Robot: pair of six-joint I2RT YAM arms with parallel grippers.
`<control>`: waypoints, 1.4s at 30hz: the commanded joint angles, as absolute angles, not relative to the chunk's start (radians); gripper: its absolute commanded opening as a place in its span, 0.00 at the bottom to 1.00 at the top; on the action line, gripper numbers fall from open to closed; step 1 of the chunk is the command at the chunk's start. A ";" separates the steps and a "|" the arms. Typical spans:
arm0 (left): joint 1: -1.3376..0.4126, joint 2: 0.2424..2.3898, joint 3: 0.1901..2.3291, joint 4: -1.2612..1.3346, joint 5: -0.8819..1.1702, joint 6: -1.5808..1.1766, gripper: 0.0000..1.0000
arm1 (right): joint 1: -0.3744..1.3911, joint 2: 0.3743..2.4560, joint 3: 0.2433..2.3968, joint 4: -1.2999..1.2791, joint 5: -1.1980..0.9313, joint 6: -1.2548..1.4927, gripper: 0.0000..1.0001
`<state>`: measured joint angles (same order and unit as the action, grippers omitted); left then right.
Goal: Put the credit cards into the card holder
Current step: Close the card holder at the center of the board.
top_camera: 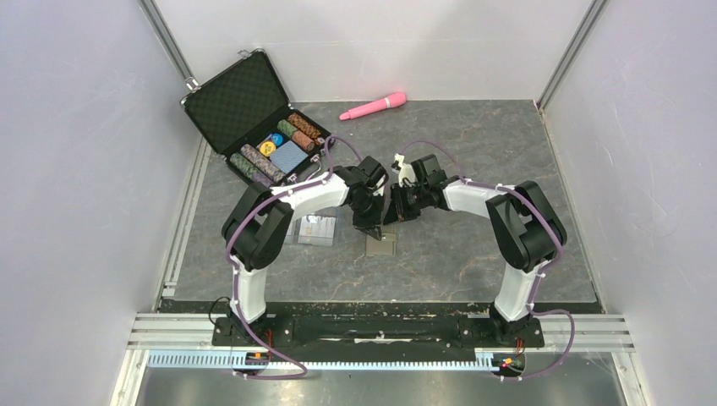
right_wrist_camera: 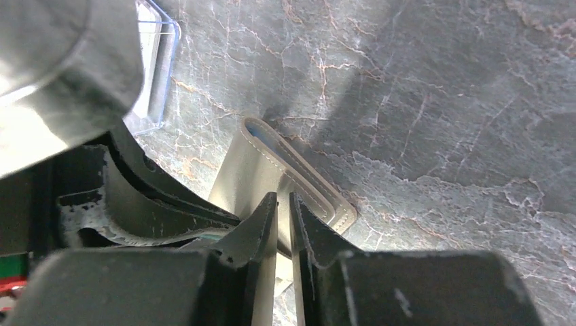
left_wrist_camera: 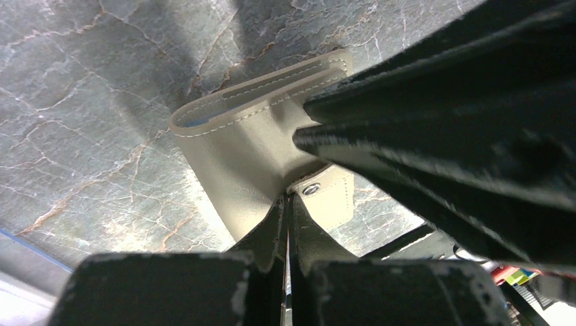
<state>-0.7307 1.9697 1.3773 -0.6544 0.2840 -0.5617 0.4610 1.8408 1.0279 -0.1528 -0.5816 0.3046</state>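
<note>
The khaki-tan card holder (top_camera: pixel 382 244) lies on the table, folded shut. It also shows in the left wrist view (left_wrist_camera: pixel 238 149), with its snap tab (left_wrist_camera: pixel 327 197), and in the right wrist view (right_wrist_camera: pixel 268 166). My right gripper (top_camera: pixel 397 205) is nearly shut, its fingertips at the holder; khaki fills the narrow gap between its fingers (right_wrist_camera: pixel 283 224). My left gripper (top_camera: pixel 369 216) is shut, with its fingertips against the holder's snap tab. Pale credit cards (top_camera: pixel 313 228) lie on the table left of the holder.
An open black case (top_camera: pixel 254 118) with poker chips and a blue deck stands at the back left. A pink stick (top_camera: pixel 372 106) lies at the back. A clear plastic piece (right_wrist_camera: pixel 153 68) lies near the cards. Side walls bound the table.
</note>
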 commanded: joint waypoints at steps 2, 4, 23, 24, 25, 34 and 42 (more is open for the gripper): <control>-0.714 1.921 1.418 -0.606 0.342 -0.558 0.02 | 0.465 1.859 1.005 -0.211 -0.520 0.271 0.11; -0.704 1.909 1.416 -0.591 0.353 -0.572 0.02 | 0.465 1.857 0.998 -0.217 -0.513 0.267 0.10; -0.673 1.885 1.333 -0.496 0.433 -0.606 0.29 | 0.462 1.859 1.008 -0.226 -0.520 0.264 0.10; -0.673 1.880 1.326 -0.490 0.430 -0.608 0.31 | 0.463 1.858 1.006 -0.226 -0.520 0.263 0.10; -0.671 1.875 1.319 -0.486 0.430 -0.610 0.31 | 0.463 1.858 1.007 -0.226 -0.521 0.263 0.10; -0.648 1.818 1.232 -0.364 0.477 -0.663 0.32 | 0.463 1.861 1.008 -0.226 -0.528 0.264 0.10; -0.638 1.839 1.206 -0.328 0.526 -0.684 0.36 | 0.464 1.862 1.004 -0.224 -0.531 0.264 0.10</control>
<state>-0.6415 1.8538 1.2064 -0.3805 0.4744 -0.6460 0.4603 1.8473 1.0245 -0.1555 -0.5613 0.2955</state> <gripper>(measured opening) 0.351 0.102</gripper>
